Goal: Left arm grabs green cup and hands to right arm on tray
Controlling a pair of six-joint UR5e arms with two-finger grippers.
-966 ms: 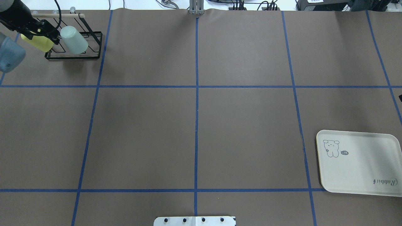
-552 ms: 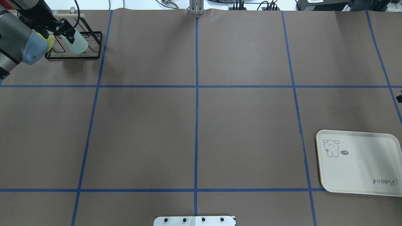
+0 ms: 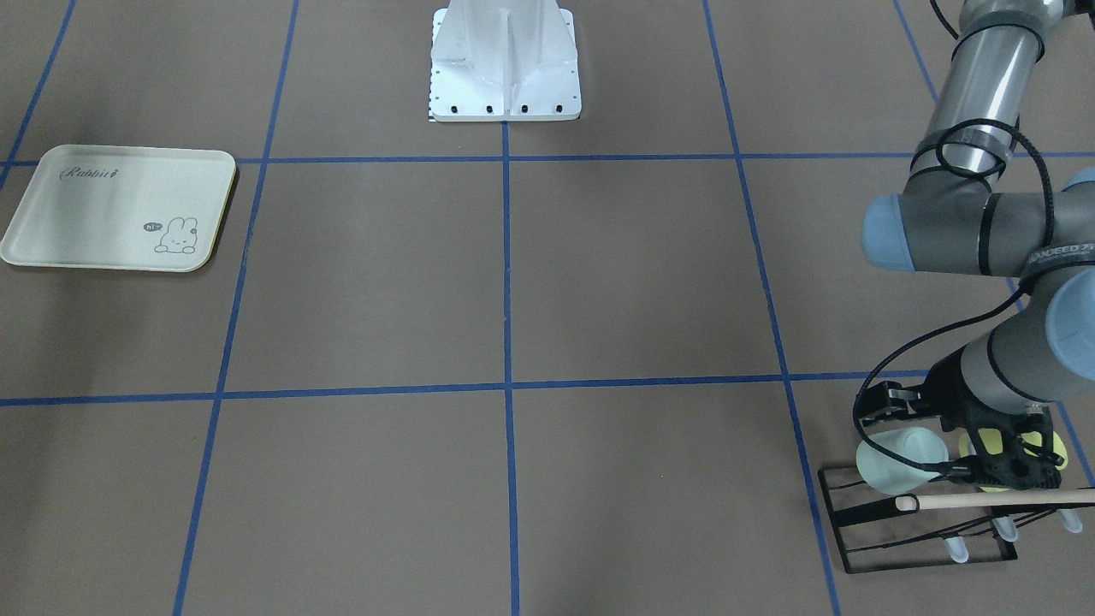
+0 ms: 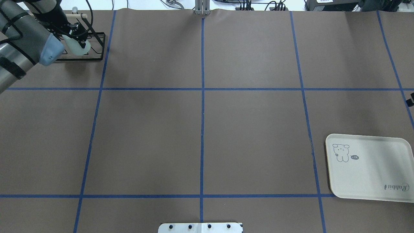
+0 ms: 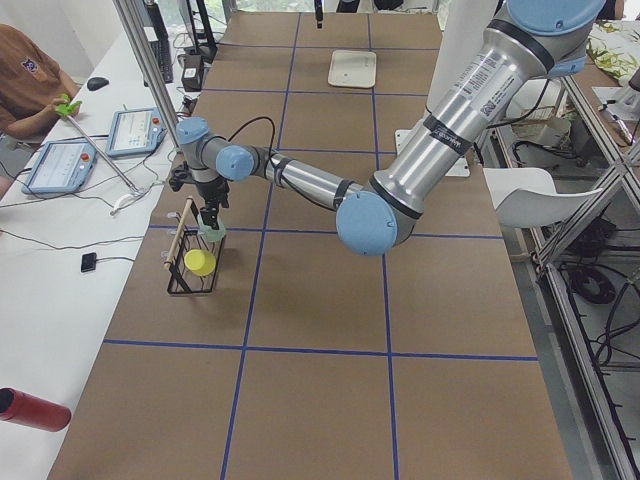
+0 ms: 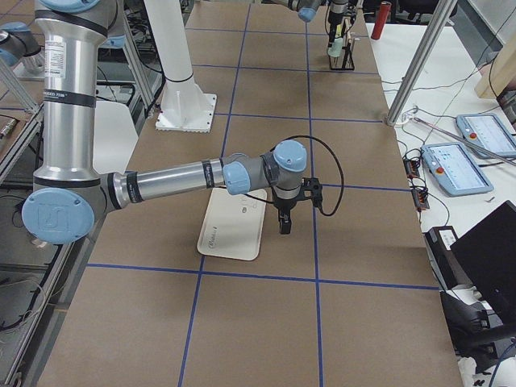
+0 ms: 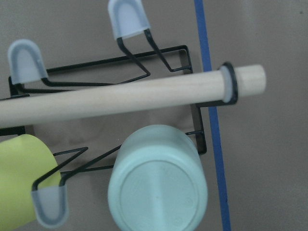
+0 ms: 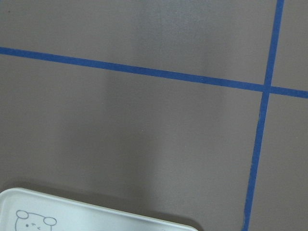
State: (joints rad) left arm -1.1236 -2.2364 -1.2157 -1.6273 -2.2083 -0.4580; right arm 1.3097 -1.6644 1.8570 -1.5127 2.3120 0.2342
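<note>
The green cup (image 3: 898, 462) hangs tilted on a black wire rack (image 3: 855, 513) at the table's far left corner (image 4: 77, 48). The left wrist view looks onto its closed bottom (image 7: 159, 185). My left gripper (image 3: 997, 458) hovers low over the rack, just beside the green cup and above the yellow-green cup (image 5: 200, 262); its jaws are open. The cream tray (image 4: 372, 171) lies at the near right. My right gripper (image 6: 283, 228) hangs just past the tray's edge (image 6: 234, 226); it is open.
A wooden dowel (image 7: 120, 96) runs across the top of the rack, above both cups. The robot's white base (image 3: 505, 68) stands at the table's near middle edge. Blue tape lines divide the brown table.
My left arm has swung right over the rack; it now hides the yellow-green cup and part of the green cup from overhead. The cups and tray have not moved.
</note>
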